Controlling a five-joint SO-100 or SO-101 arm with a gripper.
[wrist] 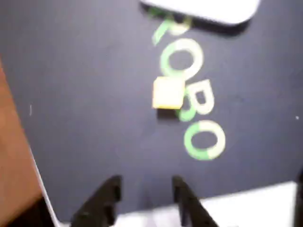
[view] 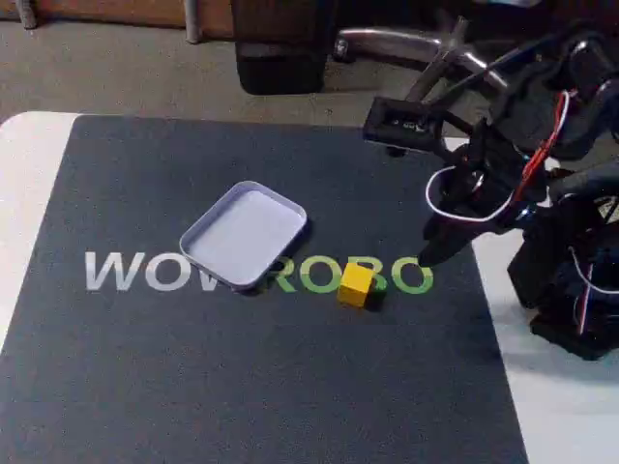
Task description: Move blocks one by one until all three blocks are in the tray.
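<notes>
I see the tray lying flat on the dark mat that covers the bench. In the fixed view it sits a little left of the mat's middle, and it is turned: its long axis runs diagonally, from the lower left toward the upper right, so one rounded corner points to the far edge of the mat. I see nothing inside it.

The yellow block stands on the mat just beside the tray's right lower side, apart from it and not touching. It rests on the green letters printed on the mat. It is a cube, so I cannot give it a long axis; its faces are turned a little against the line of the letters. In the wrist view the block is near the middle, with the tray's rim at the top edge.

The claw hangs at the right edge of the mat, to the right of the block and apart from it. In the wrist view the claw has its two fingers spread with a clear gap between them, and it holds nothing.
</notes>
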